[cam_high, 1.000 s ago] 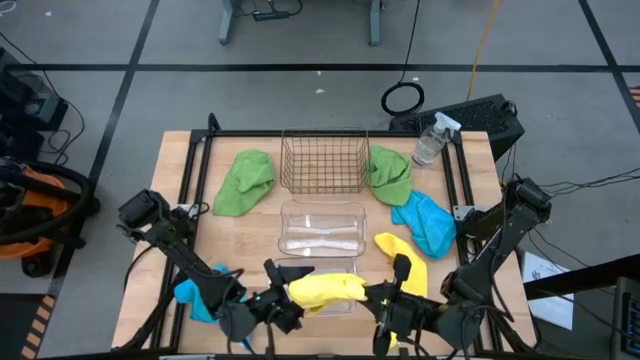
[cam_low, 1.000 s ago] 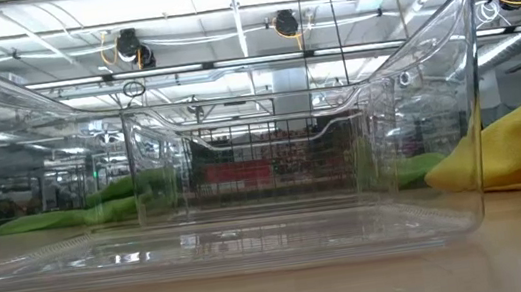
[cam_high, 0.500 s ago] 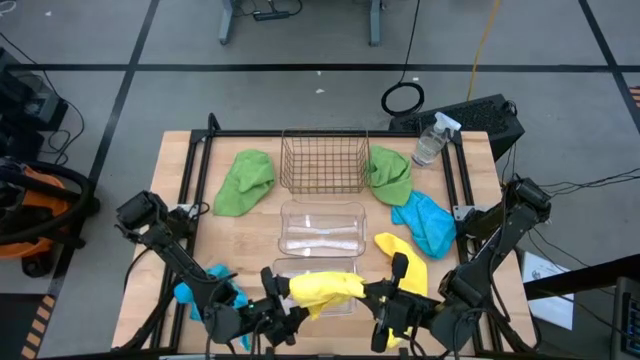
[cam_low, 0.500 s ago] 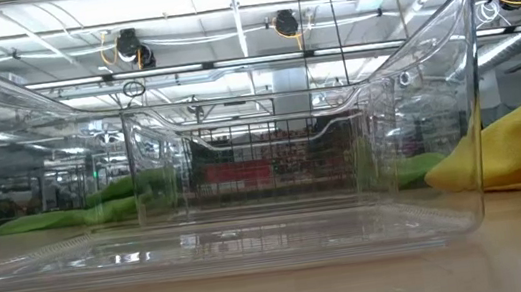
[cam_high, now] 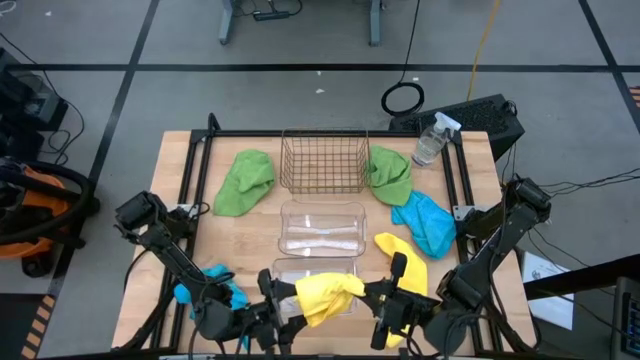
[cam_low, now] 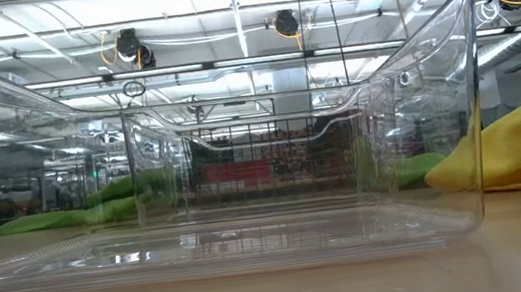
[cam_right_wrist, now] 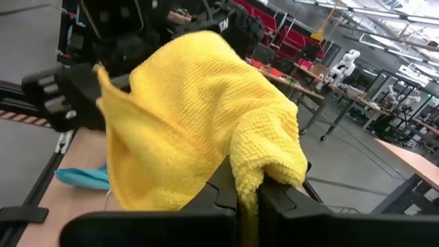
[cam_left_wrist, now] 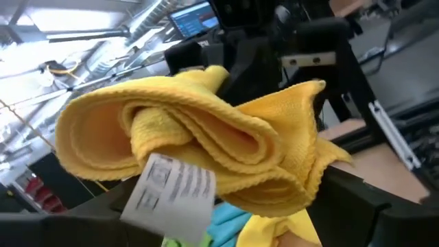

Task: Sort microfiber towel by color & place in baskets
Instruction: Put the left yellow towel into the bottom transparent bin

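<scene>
So both arms are down at the near edge of the tabletop (cam_high: 250,240) and they've got one yellow towel (cam_high: 325,293) strung between them, held up over the nearest clear basket (cam_high: 312,272). The left gripper (cam_high: 283,312) has its fingers spread fairly wide around a thick, rolled bunch of that towel; in its wrist view we see the folds and a white care tag (cam_left_wrist: 169,189) right up close. The right gripper (cam_high: 384,318) has its fingers pinched almost fully together on a corner of the same towel, and the fabric hangs over them in its wrist view.

The rest of the cloths are still out on the wood. The second yellow towel (cam_high: 405,255) lies to the right of the near basket, just beside the right arm. One blue towel (cam_high: 425,222) sits a bit farther back on the right; the other blue towel (cam_high: 205,285) is at the near left, partly under the left arm. One green towel (cam_high: 245,182) is left of the wire basket (cam_high: 323,160) at the far side, and the other green towel (cam_high: 390,173) sits against its right side.

The three baskets run in a line down the middle: wire one farthest, a second clear basket (cam_high: 322,228) in the middle, then the near one. They look empty to us. A spray bottle (cam_high: 432,140) sits at the far right corner.
</scene>
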